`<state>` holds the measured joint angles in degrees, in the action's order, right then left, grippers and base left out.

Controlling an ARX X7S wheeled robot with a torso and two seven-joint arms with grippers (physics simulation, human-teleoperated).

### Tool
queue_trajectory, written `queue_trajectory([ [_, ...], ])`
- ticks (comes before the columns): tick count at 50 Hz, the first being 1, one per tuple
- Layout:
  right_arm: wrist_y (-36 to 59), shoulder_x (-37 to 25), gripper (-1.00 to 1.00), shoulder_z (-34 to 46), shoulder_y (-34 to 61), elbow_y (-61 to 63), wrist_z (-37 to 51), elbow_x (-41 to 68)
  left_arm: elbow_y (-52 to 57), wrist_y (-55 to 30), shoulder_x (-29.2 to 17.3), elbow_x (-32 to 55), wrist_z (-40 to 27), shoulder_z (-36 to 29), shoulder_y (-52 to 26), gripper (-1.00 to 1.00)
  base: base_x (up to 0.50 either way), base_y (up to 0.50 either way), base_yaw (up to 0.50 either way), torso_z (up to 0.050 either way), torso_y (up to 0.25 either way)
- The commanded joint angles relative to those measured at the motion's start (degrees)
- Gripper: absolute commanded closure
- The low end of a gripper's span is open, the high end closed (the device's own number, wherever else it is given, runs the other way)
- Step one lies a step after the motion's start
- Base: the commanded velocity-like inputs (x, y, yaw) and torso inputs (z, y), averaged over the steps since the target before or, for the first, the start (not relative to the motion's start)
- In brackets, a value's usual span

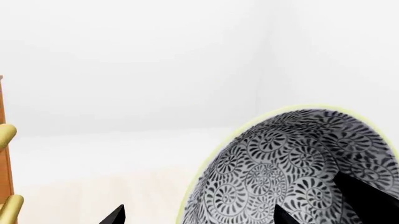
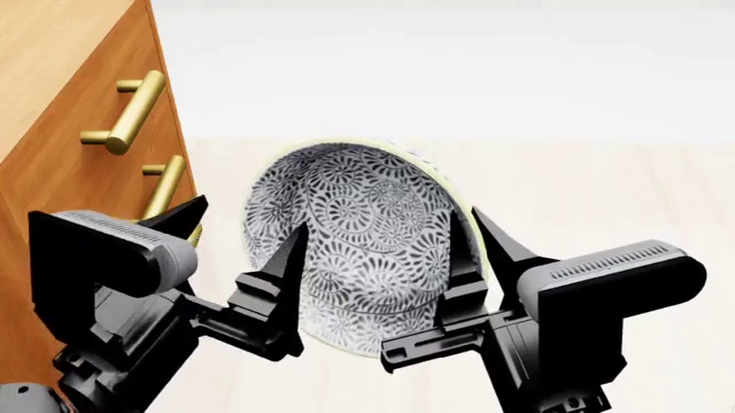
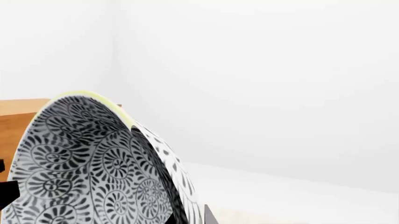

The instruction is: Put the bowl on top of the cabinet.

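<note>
Left wrist view: the bowl (image 1: 293, 168) is tilted on edge, nothing in it, one black finger (image 1: 367, 196) inside its wall; the cabinet (image 1: 5, 154) edge is well apart.

Head view: both grippers, left (image 2: 236, 249) and right (image 2: 466, 258), pinch opposite rims of the bowl (image 2: 356, 241), held in the air beside the cabinet (image 2: 69, 129) front, below its top.

Right wrist view: the bowl (image 3: 81, 163) fills the near frame, the cabinet (image 3: 16, 123) behind it, open white room beyond.

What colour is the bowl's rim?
Pale yellow-green, on the bowl; clearest in the left wrist view.
</note>
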<state>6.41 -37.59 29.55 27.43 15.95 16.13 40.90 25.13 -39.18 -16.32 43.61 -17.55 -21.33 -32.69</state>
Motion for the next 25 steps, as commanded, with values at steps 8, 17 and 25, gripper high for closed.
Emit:
queue_trajectory([
  [8,0.53,-0.67,1.00,-0.54,0.22,2.03,0.45,-0.51,-5.68,-0.50,0.95,0.80,0.55,0.29,-2.87,-1.00,0.00,0.00,0.00,0.000,0.000],
  [17,0.75,-1.40,1.00,-0.59,-0.19,3.89,1.06,-0.64,-9.29,0.40,1.56,-0.19,1.56,-0.49,-3.95,-1.00,0.00,0.00,0.00,0.000,0.001],
  [25,0.74,-1.93,1.00,-0.39,-0.78,5.50,1.33,-0.91,-10.34,0.35,1.73,0.14,1.34,-0.20,-4.59,-1.00,0.00,0.00,0.00,0.000,0.000],
])
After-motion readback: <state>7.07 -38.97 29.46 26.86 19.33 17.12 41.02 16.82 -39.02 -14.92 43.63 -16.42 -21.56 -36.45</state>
